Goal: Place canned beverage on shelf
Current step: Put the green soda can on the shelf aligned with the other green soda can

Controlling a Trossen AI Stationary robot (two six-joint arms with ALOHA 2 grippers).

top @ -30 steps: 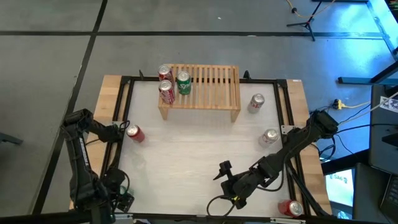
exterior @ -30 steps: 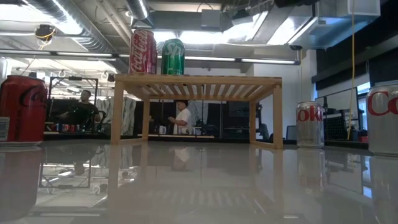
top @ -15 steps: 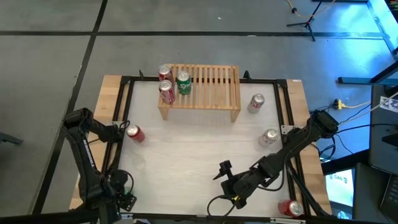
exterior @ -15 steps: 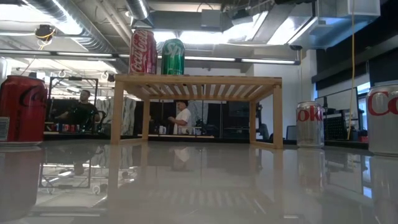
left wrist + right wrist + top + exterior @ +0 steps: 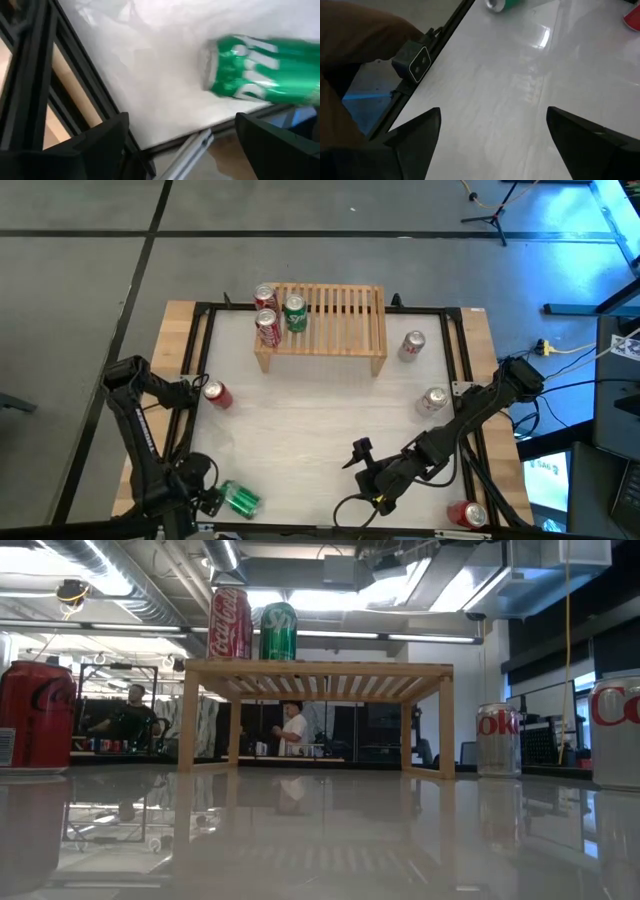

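A green can (image 5: 240, 499) lies on its side at the near left corner of the table (image 5: 310, 415), just in front of the left gripper (image 5: 177, 145). That gripper's two dark fingers stand wide apart with nothing between them, not lined up to take the can across its round body; in the left wrist view the can's silver end faces left and its glossy green side with white lettering runs off to the right. Lying flat like that, it will likely roll on the smooth white tabletop if nudged.

The right gripper (image 5: 362, 456) waits near the front middle of the table, also spread and empty, pointing across the bare glossy surface toward the left side.

The shelf (image 5: 335, 328) sits at the far edge of the table, a low rack of pale wood with thin parallel slats on top and solid side legs. Three cans already stand upright at its left end: two red ones (image 5: 267, 328) and a green one (image 5: 295, 313). Most of the slatted top to their right is free, so there is room for more.

Other cans wait upright on the table: a red one (image 5: 217, 393) at the left, two silver ones (image 5: 412, 346) at the right, and a red one (image 5: 468, 514) at the near right corner.
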